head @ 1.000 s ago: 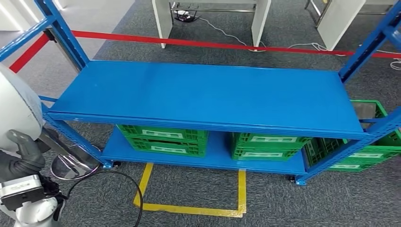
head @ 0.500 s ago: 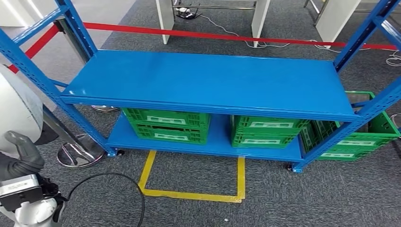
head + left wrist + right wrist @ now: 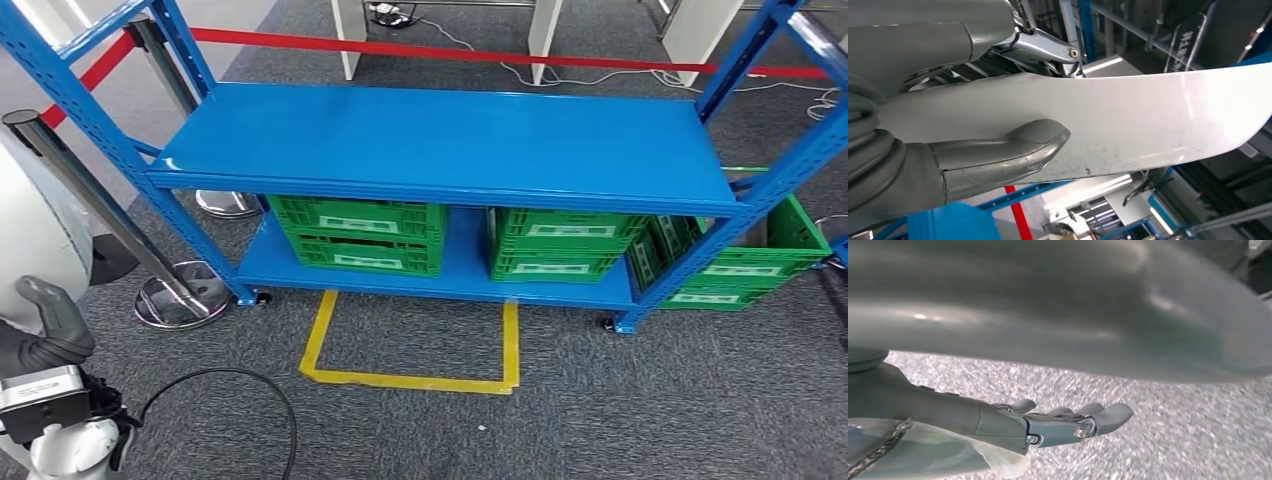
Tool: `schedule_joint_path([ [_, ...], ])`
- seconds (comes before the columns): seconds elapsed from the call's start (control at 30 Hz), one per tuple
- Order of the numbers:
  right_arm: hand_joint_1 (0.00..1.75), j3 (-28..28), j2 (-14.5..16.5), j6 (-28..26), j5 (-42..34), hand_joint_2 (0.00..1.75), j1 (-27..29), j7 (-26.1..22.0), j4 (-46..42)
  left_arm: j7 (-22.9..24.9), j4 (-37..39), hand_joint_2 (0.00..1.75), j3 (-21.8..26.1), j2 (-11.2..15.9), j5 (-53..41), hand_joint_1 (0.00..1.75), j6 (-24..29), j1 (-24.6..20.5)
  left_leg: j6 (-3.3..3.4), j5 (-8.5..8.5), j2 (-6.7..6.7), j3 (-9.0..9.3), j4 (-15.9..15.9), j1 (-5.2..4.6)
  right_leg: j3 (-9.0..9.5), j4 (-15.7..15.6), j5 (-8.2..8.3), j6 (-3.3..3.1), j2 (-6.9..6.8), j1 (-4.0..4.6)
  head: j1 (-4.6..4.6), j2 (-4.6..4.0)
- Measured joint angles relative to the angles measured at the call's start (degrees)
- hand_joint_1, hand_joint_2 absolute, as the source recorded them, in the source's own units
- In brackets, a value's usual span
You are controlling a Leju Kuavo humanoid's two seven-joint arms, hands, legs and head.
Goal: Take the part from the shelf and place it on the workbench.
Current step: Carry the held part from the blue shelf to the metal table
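Observation:
My left hand [image 3: 45, 335] sits at the lower left of the head view and grips a large white curved part [image 3: 35, 230] that rises along the left edge. In the left wrist view the thick grey thumb [image 3: 998, 155] presses on the part's smooth white surface [image 3: 1148, 120]. The blue shelf [image 3: 450, 130] stands ahead of me, its top board bare. My right hand [image 3: 1058, 422] hangs over grey carpet with its fingers stretched out and nothing in them.
Green crates [image 3: 360, 235] [image 3: 565, 245] fill the shelf's lower level, and another [image 3: 740, 265] stands at its right end. A chrome stanchion [image 3: 90, 195] with a red belt [image 3: 480, 55] is left of the shelf. A yellow floor square [image 3: 415, 380] and a black cable [image 3: 230, 385] lie before me.
The whole picture has shifted: the shelf sits higher and farther off, so the camera has drawn back. My left hand keeps the same hold on the white part.

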Motion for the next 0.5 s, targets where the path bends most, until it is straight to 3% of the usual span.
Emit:
schedule_joint_path([
  [0.07, 0.0, -0.01, 0.03, 0.02, -0.01, 0.0, 0.24, 0.01, 0.01, 0.07, 0.0, 1.75, -0.01, 0.11, 0.02, 1.75, 0.01, 0.07, -0.61, 0.85, 0.02, -0.43, -0.15, 0.13, -0.8, -0.4, 0.49, -0.49, -0.13, -0.04, 0.04, 0.0],
  [0.1, 0.0, -0.04, 0.04, 0.03, -0.04, 0.0, 0.41, 0.02, 0.02, 0.11, 0.01, 1.75, -0.01, 0.21, 0.11, 1.75, 0.03, 0.11, -1.01, -0.07, -0.08, -0.77, 0.38, 0.19, -1.19, -0.42, 1.03, -0.81, -0.23, -0.15, -0.01, 0.0],
  [0.17, 0.0, -0.16, 0.07, 0.08, -0.09, 0.0, 0.54, 0.01, 0.03, 0.19, 0.04, 1.75, 0.01, 0.46, 0.41, 1.75, 0.08, 0.19, -1.74, -4.86, -0.28, -2.0, 4.61, 0.46, -2.14, -0.43, 2.15, -1.41, -0.45, -0.36, -0.1, 0.0],
  [0.2, 0.0, -0.23, 0.09, 0.12, -0.12, 0.0, 0.54, -0.01, 0.02, 0.2, 0.08, 1.75, -0.01, 0.6, 0.58, 1.75, 0.1, 0.25, -2.06, -7.71, -0.31, -2.74, 8.24, 0.56, -2.7, -0.3, 2.63, -1.58, -0.39, -0.32, -0.18, 0.0],
  [0.23, 0.0, -0.26, 0.13, 0.15, -0.12, 0.0, 0.53, -0.03, 0.02, 0.15, 0.1, 1.75, -0.03, 0.71, 0.64, 1.75, 0.11, 0.36, -2.22, -9.5, -0.31, -3.32, 11.91, 0.66, -3.4, -0.1, 3.09, -1.67, -0.42, -0.29, -0.19, 0.0],
  [0.27, 0.0, -0.28, 0.15, 0.18, -0.11, 0.0, 0.53, -0.05, 0.03, 0.07, 0.12, 1.75, -0.06, 0.8, 0.63, 1.75, 0.11, 0.52, -2.26, -10.04, -0.32, -3.38, 14.52, 0.7, -4.11, 0.14, 3.53, -1.67, -0.44, -0.25, -0.2, 0.0],
  [0.3, 0.0, -0.29, 0.17, 0.19, -0.11, 0.0, 0.56, -0.05, 0.03, -0.02, 0.13, 1.75, -0.07, 0.86, 0.57, 1.75, 0.11, 0.67, -2.17, -9.46, -0.33, -2.66, 15.25, 0.7, -4.82, 0.37, 3.9, -1.64, -0.44, -0.22, -0.22, 0.0],
  [0.33, 0.0, -0.3, 0.17, 0.19, -0.11, 0.0, 0.59, -0.05, 0.03, -0.09, 0.13, 1.75, -0.07, 0.89, 0.48, 1.75, 0.11, 0.78, -1.97, -8.25, -0.35, -0.94, 13.7, 0.69, -5.41, 0.59, 4.22, -1.6, -0.43, -0.17, -0.21, 0.0],
  [0.37, 0.0, -0.3, 0.17, 0.19, -0.11, 0.0, 0.62, -0.05, 0.04, -0.13, 0.13, 1.75, -0.06, 0.89, 0.4, 1.75, 0.11, 0.84, -1.65, -7.07, -0.37, 1.67, 10.16, 0.65, -5.83, 0.76, 4.47, -1.53, -0.43, -0.12, -0.22, 0.0],
  [0.43, 0.0, -0.31, 0.23, 0.18, -0.11, 0.0, 0.59, -0.05, 0.03, -0.16, 0.13, 1.75, -0.06, 0.89, 0.31, 1.75, 0.13, 0.84, -0.92, -6.63, -0.4, 6.65, 2.62, 0.47, -6.38, 0.95, 4.91, -1.17, -0.43, 0.04, -0.17, 0.0],
  [0.5, 0.0, -0.31, 0.3, 0.17, -0.13, 0.0, 0.46, -0.05, 0.03, -0.18, 0.12, 1.75, -0.06, 0.89, 0.23, 1.75, 0.15, 0.87, -0.43, -7.35, -0.41, 8.37, -0.56, 0.24, -6.74, 1.02, 5.33, -0.57, -0.46, 0.11, -0.15, 0.0],
])
